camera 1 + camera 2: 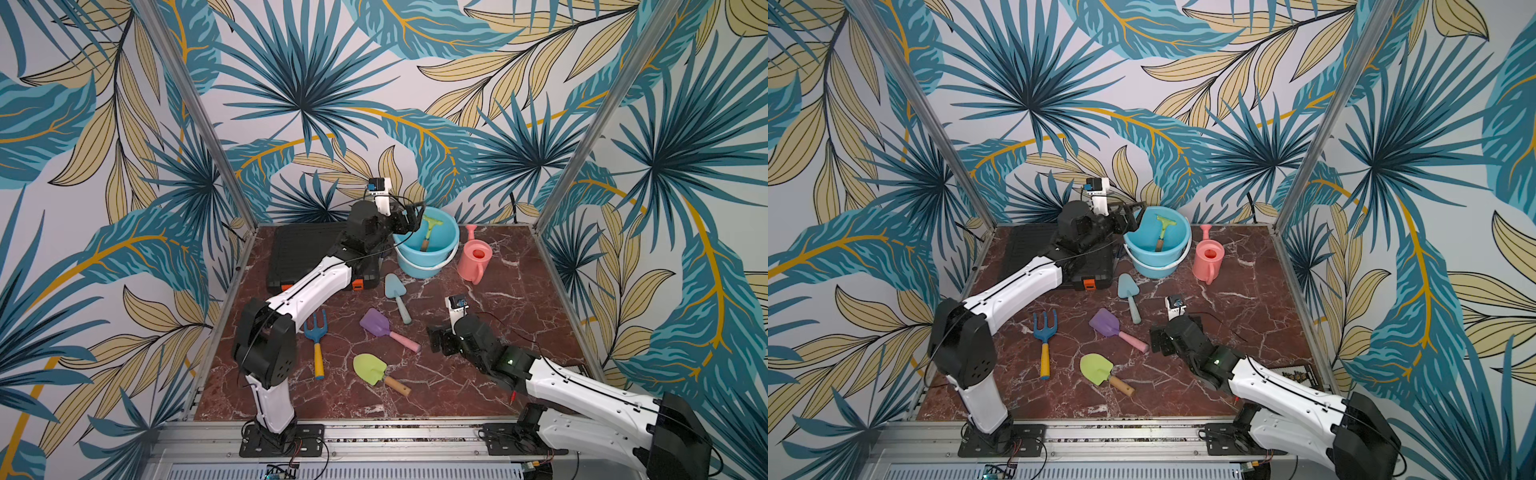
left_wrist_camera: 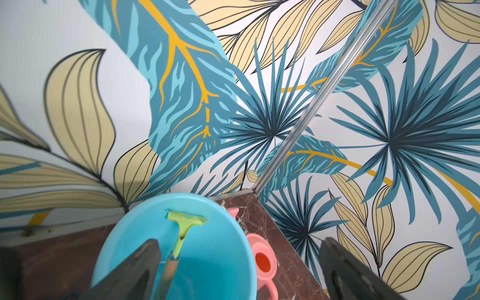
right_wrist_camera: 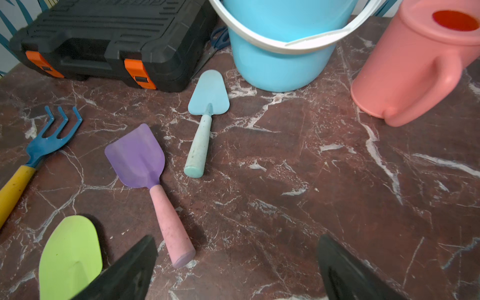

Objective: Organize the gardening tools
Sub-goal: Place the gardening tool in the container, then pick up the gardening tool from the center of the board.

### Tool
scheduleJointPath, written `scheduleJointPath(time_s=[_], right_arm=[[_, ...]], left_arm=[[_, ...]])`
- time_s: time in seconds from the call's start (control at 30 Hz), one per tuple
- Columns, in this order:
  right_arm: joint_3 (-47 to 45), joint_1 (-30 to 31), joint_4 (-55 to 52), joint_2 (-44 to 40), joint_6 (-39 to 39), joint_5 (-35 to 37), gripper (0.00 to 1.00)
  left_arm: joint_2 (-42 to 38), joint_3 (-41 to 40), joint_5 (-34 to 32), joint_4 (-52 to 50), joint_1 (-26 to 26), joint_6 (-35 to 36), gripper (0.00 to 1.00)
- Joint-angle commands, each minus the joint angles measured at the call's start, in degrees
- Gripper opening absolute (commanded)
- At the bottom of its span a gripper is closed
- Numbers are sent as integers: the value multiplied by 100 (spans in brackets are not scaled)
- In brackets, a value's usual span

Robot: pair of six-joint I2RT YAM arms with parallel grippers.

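Left wrist view shows left gripper (image 2: 239, 241) spread wide over the bucket (image 2: 223, 233) with green rake (image 2: 185, 223) inside; right gripper (image 3: 236, 237) likewise wide

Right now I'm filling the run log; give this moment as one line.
left gripper open over bucket | green rake inside bucket | right gripper open, empty

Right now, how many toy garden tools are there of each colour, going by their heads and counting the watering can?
Green: 2, the rake standing in the bucket and the shovel
Blue: 2, the trowel and the fork
Purple: 1, the scoop
Pink: 1, the watering can
Total: 6
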Motion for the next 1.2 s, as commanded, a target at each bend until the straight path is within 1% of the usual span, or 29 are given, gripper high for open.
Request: scheduleJointPath(time_s=[0.0,0.13,0.23,0.33,0.43,0.53,0.63,0.73,0.9,1.0,1.1,1.13,1.17], right_arm=[[151,20,166,306,-99,-227,98],[469,21,219,967,-164,-347,92],[907,22,136,1594,-194,-600,82],[1270,18,96,2157,-209,-671,75],[1720,22,-21,2739,-253,-644,71],[2261,17,-210,3351,-275,-535,66],[2865,17,-549,4046,-251,-321,63],[3179,14,-893,4512,-162,-100,59],[3282,14,-908,4785,-134,12,52],[3250,21,-839,4823,-216,27,42],[3164,19,-567,4825,-342,-141,34],[3130,20,-478,4830,-359,-173,30],[3111,22,-468,4830,-367,-181,23]], left_arm=[[-819,-835,-644,-426,-90,64,100],[-1840,-1928,-1278,-898,-299,173,100],[-2555,-2850,-1648,-882,-385,93,100],[-3177,-3654,-1995,-793,-386,-60,100],[-3725,-4218,-2275,-881,-344,-188,100],[-4174,-4625,-2292,-812,-261,26,100],[-4425,-4820,-2412,-935,-211,197,100],[-4456,-4931,-2338,-943,-197,320,100],[-4364,-5085,-2151,-774,-198,319,100],[-4297,-5073,-2073,-790,-203,306,100],[-4264,-4967,-2016,-980,-198,241,100],[-4264,-4934,-1988,-1022,-203,229,100],[-4264,-4937,-1995,-1029,-208,218,100]])
